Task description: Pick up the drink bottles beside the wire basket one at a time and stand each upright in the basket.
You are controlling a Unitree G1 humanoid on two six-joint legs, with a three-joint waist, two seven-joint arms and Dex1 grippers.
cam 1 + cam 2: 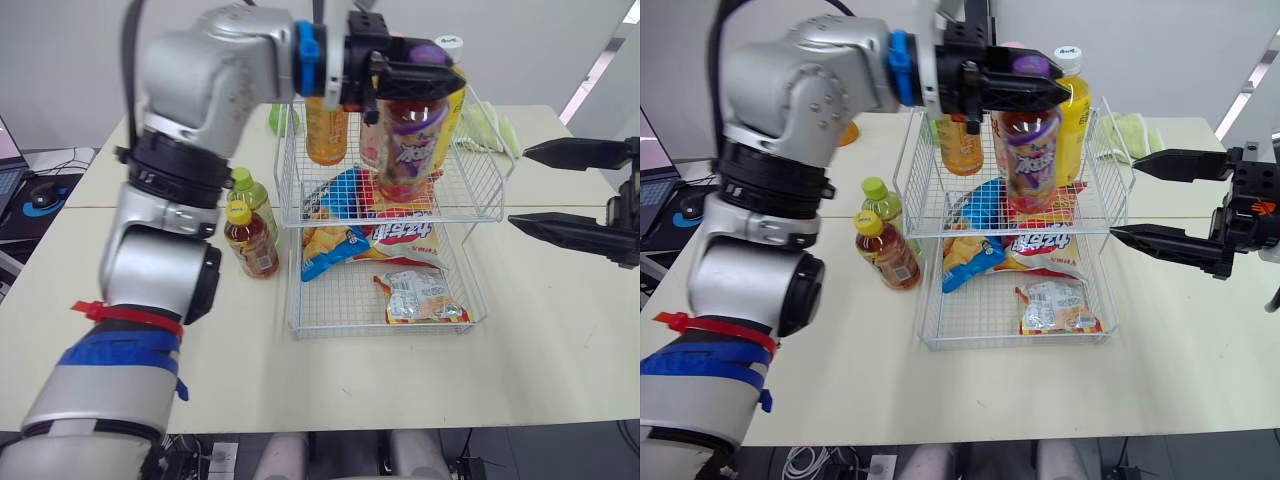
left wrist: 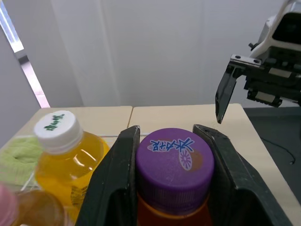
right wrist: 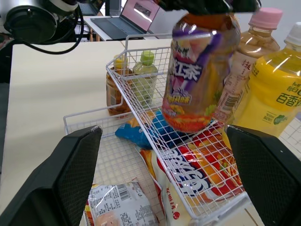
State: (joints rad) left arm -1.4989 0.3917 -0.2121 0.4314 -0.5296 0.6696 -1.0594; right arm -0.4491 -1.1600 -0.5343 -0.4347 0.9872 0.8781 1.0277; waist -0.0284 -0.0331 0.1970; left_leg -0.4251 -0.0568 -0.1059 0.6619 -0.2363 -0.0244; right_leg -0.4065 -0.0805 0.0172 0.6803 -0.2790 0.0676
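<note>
A: Where is the bottle?

B: The purple-capped plastic bottle of amber tea with the purple label (image 1: 405, 150) is hanging upright over the upper tier of the white two-tier wire basket (image 1: 330, 300). The left end effector (image 2: 167, 134) is clamping it by the cap, one black finger on each side.

A: Is the base touching the wire?

B: It is sitting very near the tier floor, just above the red and blue snack packets (image 1: 375, 235). I cannot tell whether it is resting on the wire yet.

A: So what is the coming move turning on?

B: The bottle is lying straight below the end effector with its long axis vertical and its cap up. I am judging that a short, straight descent is called for, then a release. A white-capped bottle of yellow drink (image 2: 66, 150) is standing just beside it, so drifting sideways is risking a knock.

A: And the other arm?

B: The right end effector (image 1: 517, 185) is hovering with its fingers spread, holding nothing, off the basket's right side. A green-capped bottle (image 1: 248, 192) and a yellow-capped brown tea bottle (image 1: 250, 240) are standing on the pale bench (image 1: 560, 340) at the basket's left, nearer the left arm.
</note>
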